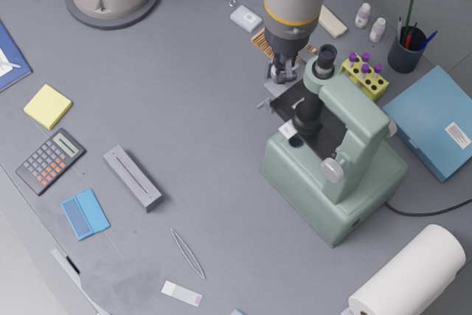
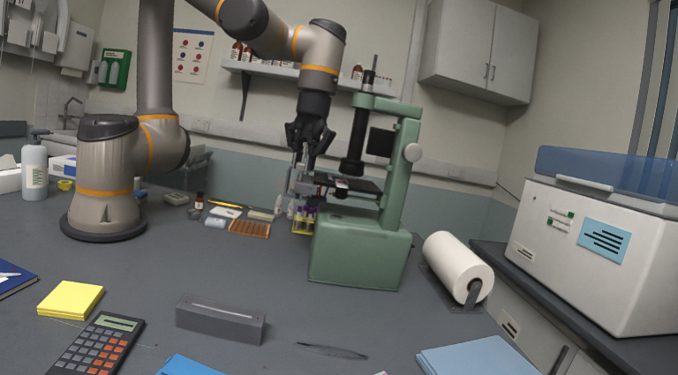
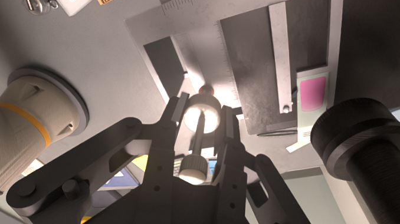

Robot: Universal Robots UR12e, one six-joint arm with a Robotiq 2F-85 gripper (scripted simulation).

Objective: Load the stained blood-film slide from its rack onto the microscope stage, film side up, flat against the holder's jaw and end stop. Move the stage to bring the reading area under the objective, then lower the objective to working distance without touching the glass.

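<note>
The stage drive knob (image 3: 202,116) (image 1: 277,71), a pale knurled cylinder at the far left corner of the microscope stage, sits in my gripper (image 3: 201,115) (image 2: 306,158), which is closed around it from above. The blood-film slide (image 3: 312,99) (image 1: 286,129) lies flat on the black stage (image 1: 305,113) with its pink film facing up, next to the metal jaw arm (image 3: 280,56). The black objective (image 3: 358,139) (image 2: 352,166) hangs above the stage, beside the slide. The empty grey slide rack (image 1: 132,177) lies on the bench to the left.
The microscope's green arm and eyepiece (image 1: 327,58) rise just right of my wrist. A yellow tube rack (image 1: 365,75), an orange ribbed rack (image 2: 249,227) and small bottles stand behind the stage. Tweezers (image 1: 187,253), a spare slide (image 1: 181,293), a calculator (image 1: 49,160) and a paper roll (image 1: 410,275) lie nearer the front.
</note>
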